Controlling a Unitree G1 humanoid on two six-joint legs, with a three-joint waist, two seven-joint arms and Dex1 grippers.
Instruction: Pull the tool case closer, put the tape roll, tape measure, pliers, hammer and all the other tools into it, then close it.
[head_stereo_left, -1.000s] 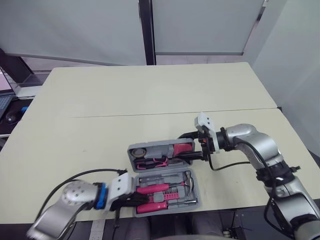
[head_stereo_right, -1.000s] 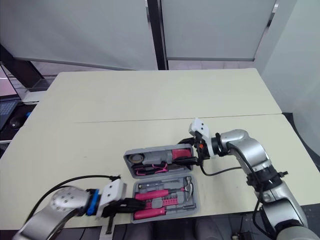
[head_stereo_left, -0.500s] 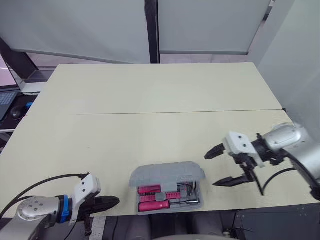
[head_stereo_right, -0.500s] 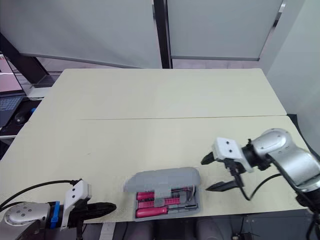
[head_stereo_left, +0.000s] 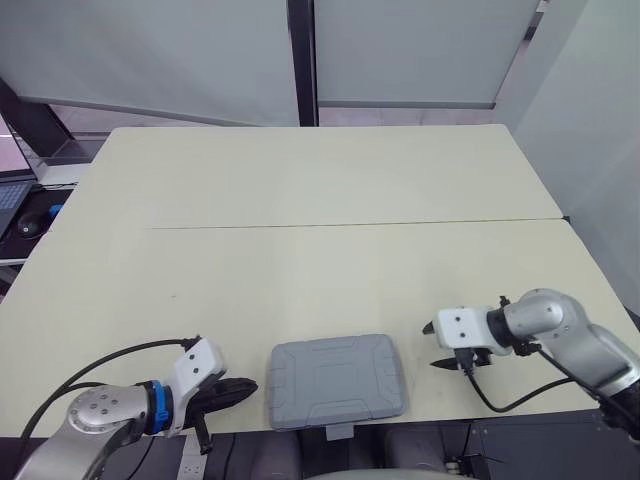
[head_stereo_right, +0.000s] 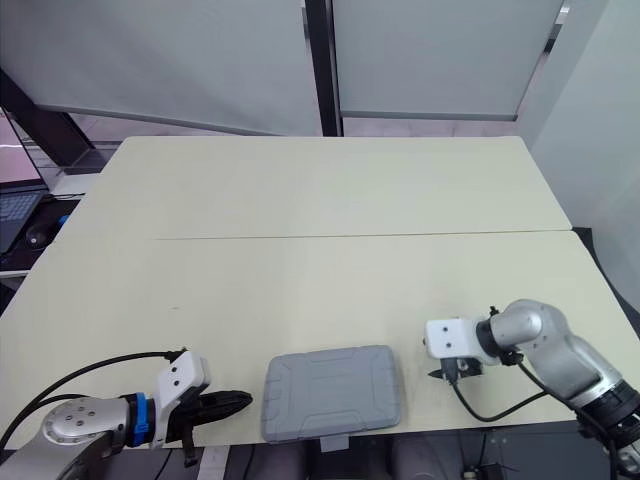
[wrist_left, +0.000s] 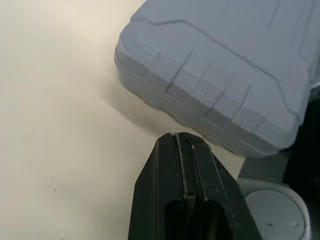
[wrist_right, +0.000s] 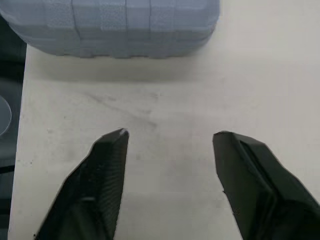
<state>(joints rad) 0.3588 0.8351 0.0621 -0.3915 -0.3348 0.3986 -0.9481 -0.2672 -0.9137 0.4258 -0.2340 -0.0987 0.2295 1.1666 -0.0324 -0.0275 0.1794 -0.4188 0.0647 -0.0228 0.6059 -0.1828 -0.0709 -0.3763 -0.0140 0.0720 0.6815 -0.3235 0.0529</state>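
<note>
Now the tool case (head_stereo_left: 337, 381) is lying flat, lid down, at the near edge of the table (head_stereo_left: 300, 180), so the closing step is likely complete. The left gripper (head_stereo_left: 235, 391) is sitting just left of it, fingers together. The right gripper (head_stereo_left: 432, 346) is hovering to its right, fingers apart, and both are leaving the case free.

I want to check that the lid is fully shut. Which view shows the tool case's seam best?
The left wrist view: the tool case sits close, its side seam looking shut along the visible edge. The eye views show its lid from above; the right wrist view shows one end.
</note>
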